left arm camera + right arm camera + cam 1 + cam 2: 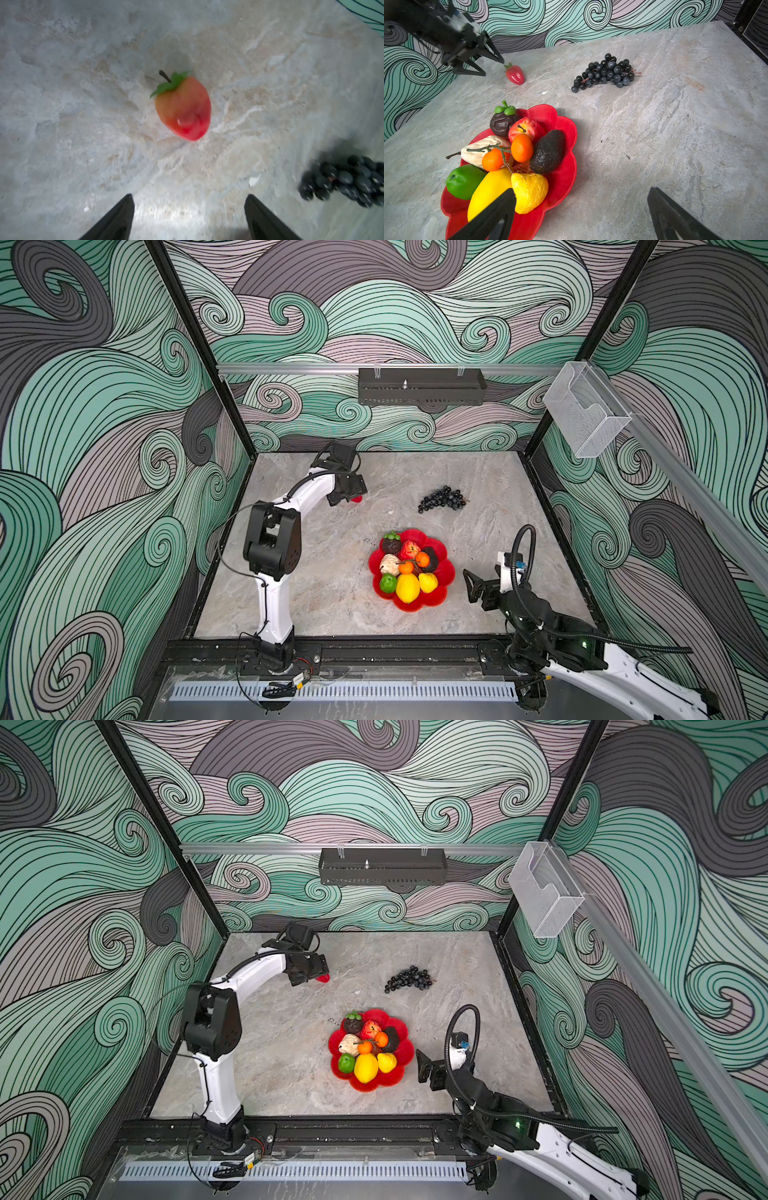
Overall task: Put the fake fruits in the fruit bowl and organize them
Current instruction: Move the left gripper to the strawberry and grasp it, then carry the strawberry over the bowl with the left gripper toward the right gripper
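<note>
Just ahead of the left tool (189, 196): 1 red strawberry (182, 106) lies on its side on the bench (72, 124), clear of the jaws. Its pointed tip faces the tool and its green cap faces away.
Left tool state: jaws spread wide, nothing between them.
Off to 1 side of that tool: a dark grape bunch (342, 180), also loose on the bench and apart from the strawberry.
Right tool (582, 190): jaws spread, empty, hovering just beside the fruit bowl (569, 128).
Fruit bowl: crowded with fruits; bare red floor shows on the side nearest the right tool.
Strawberry handling: probably light, hollow, stiff plastic. The glossy skin looks slippery and the body tapers, so a pinch near the tip could squirt it out.
Strawberry hold: across the widest part just below the cap, 1 jaw on each flank.
Grape handling: likely light and floppy, with many beads on a thin stem. Best taken across the thick middle of the cluster.
</note>
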Available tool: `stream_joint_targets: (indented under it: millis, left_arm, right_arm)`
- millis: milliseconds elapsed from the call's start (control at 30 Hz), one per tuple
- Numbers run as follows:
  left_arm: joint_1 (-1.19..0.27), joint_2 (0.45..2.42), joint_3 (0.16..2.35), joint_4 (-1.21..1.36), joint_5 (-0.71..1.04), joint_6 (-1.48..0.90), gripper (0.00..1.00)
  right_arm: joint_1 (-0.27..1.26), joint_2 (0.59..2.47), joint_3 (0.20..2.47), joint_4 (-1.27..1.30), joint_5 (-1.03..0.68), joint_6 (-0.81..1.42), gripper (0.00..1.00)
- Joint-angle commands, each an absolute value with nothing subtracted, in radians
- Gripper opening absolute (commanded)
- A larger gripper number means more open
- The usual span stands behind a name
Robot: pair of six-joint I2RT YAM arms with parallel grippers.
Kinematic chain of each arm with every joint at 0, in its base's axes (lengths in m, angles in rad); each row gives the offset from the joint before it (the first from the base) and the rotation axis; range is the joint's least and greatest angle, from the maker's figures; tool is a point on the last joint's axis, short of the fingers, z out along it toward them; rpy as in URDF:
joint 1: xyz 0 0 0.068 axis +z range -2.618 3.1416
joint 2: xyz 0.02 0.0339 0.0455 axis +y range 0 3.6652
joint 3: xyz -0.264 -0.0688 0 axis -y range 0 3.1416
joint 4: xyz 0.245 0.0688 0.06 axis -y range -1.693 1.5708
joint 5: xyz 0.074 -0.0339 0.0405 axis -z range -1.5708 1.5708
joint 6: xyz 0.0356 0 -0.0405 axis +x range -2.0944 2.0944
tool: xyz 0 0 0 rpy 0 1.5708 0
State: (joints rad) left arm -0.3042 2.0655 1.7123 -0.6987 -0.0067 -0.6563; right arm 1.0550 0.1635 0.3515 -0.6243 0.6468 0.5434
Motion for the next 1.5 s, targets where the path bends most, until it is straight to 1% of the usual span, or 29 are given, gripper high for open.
stream_joint_targets:
  millis: [0,133,333,700,867,900,1000,1100,1267,1367,1400,1467]
  left_arm:
    - [-0.286,2.173,1.864,-0.769,0.003,-0.714,0.88]
    - [-0.282,2.276,1.968,-0.805,-0.028,-0.743,0.90]
    - [-0.283,2.332,2.005,-0.786,-0.061,-0.768,0.88]
    - [-0.290,2.407,2.075,-0.826,-0.097,-0.775,0.76]
    - [-0.293,2.413,2.080,-0.825,-0.107,-0.761,0.65]
    - [-0.292,2.416,2.080,-0.824,-0.107,-0.757,0.62]
    - [-0.293,2.419,2.082,-0.833,-0.109,-0.753,0.57]
    - [-0.293,2.404,2.072,-0.836,-0.109,-0.742,0.49]
    - [-0.298,2.313,1.974,-0.774,-0.110,-0.704,0.48]
    - [-0.298,2.215,1.886,-0.720,-0.084,-0.656,0.48]
    - [-0.301,2.174,1.853,-0.710,-0.075,-0.632,0.46]
    - [-0.310,2.074,1.769,-0.679,-0.075,-0.566,0.45]
  right_arm:
    - [1.051,0.180,0.373,-0.594,0.626,0.491,0.99]
    - [1.049,0.184,0.360,-0.578,0.618,0.493,0.99]
    - [1.050,0.184,0.336,-0.565,0.607,0.510,0.99]
    - [1.048,0.214,0.327,-0.540,0.604,0.521,0.99]
    - [1.048,0.212,0.321,-0.539,0.595,0.535,0.99]
    - [1.048,0.210,0.321,-0.540,0.593,0.537,0.99]
    - [1.048,0.211,0.322,-0.540,0.590,0.538,0.99]
    - [1.048,0.215,0.327,-0.542,0.590,0.536,0.99]
    - [1.047,0.214,0.338,-0.549,0.587,0.543,0.99]
    - [1.047,0.215,0.351,-0.563,0.586,0.543,0.99]
    - [1.047,0.214,0.358,-0.576,0.587,0.545,0.99]
    - [1.047,0.214,0.373,-0.608,0.588,0.553,0.99]
